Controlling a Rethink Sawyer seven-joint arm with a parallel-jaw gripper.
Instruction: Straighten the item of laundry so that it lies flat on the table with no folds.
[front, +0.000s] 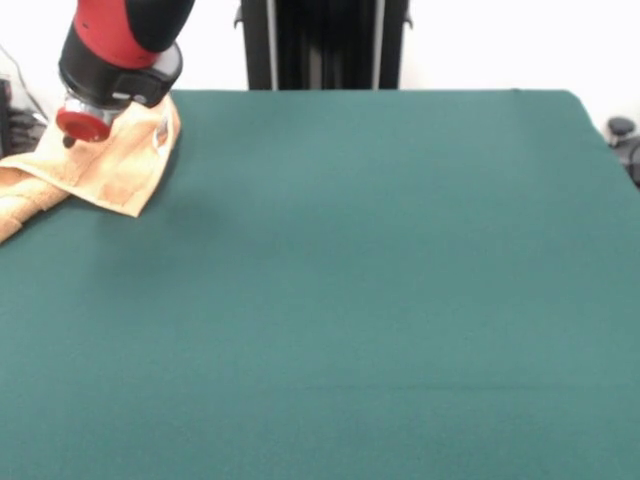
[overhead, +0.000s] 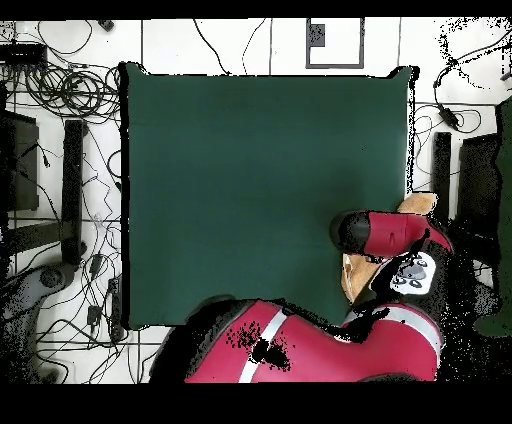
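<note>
The item of laundry (front: 112, 165) is a tan terry towel, bunched and folded at the far left corner of the green table (front: 380, 280), with part of it running off the picture's left edge. The red and black arm comes down right over it, and its gripper (front: 80, 125) sits on or just above the towel's upper part. Whether the gripper holds the cloth is hidden by the wrist. In the overhead view the arm (overhead: 385, 235) covers most of the towel (overhead: 350, 278), and a tan bit shows past the edge of the table (overhead: 260, 180).
A black column (front: 322, 45) stands behind the table's far edge. Cables (overhead: 70, 90) lie on the floor beside the table, and dark equipment (front: 625, 135) sits off its right corner. The towel lies close to the table's edge.
</note>
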